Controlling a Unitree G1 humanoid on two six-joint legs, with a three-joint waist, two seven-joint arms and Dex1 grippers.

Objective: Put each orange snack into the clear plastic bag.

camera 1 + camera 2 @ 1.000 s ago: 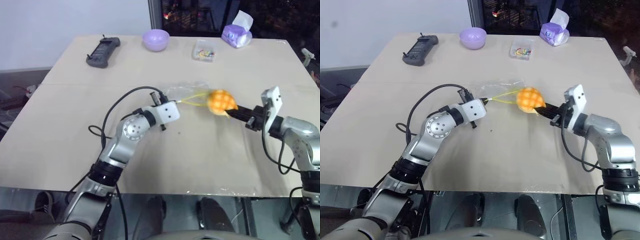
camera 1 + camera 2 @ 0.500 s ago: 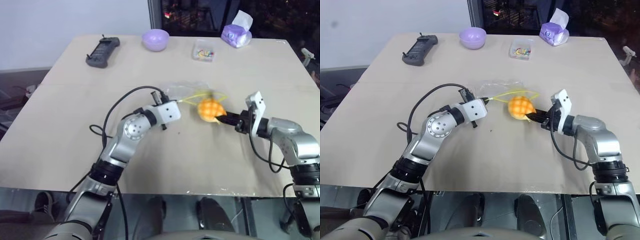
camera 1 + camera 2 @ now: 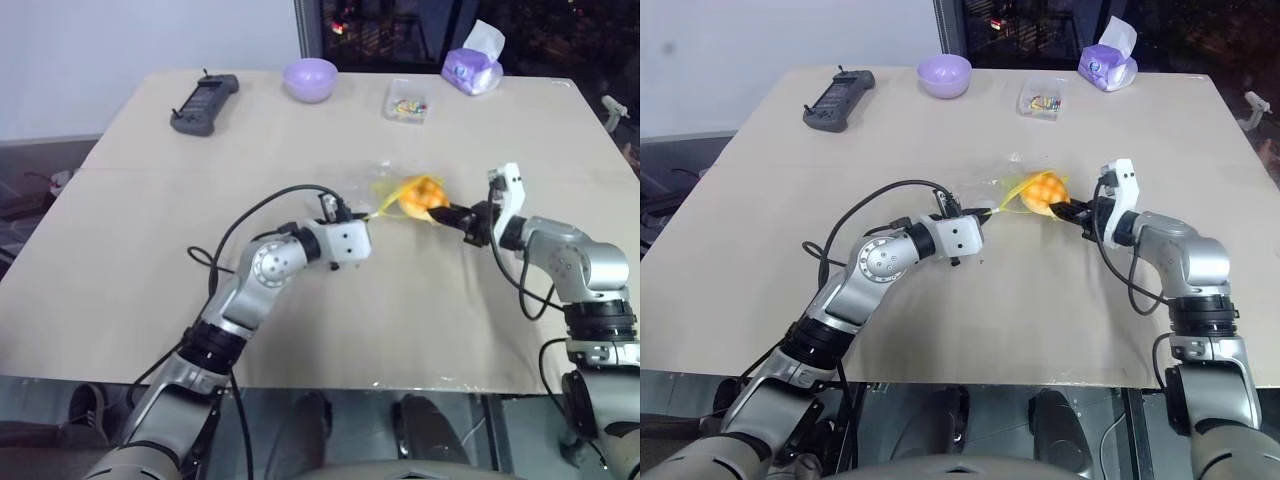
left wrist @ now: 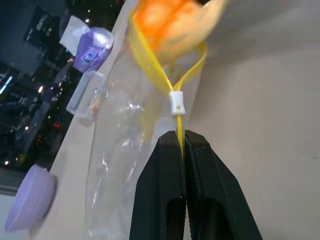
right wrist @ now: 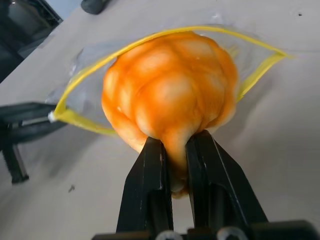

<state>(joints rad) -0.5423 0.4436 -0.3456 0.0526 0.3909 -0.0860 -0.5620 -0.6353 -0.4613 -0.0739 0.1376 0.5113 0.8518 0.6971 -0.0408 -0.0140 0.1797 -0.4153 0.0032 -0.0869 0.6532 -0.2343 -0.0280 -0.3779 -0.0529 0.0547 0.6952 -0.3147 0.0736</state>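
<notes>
Your right gripper point(image 5: 172, 165) pinches the orange snack point(image 5: 167, 95) at the clear plastic bag point(image 4: 125, 130) mouth; your left gripper point(image 4: 181, 145) pinches its yellow zip strip point(image 4: 179, 131).

Even, bright overhead light (wrist close-ups blur), soft shadows.

1. orange snack point(image 5: 170, 95): round golden-orange bun, partly inside the bag's open mouth, mid-table.
2. clear plastic bag point(image 4: 125, 145): transparent, crinkly, yellow zip strip spread open around the bun.
</notes>
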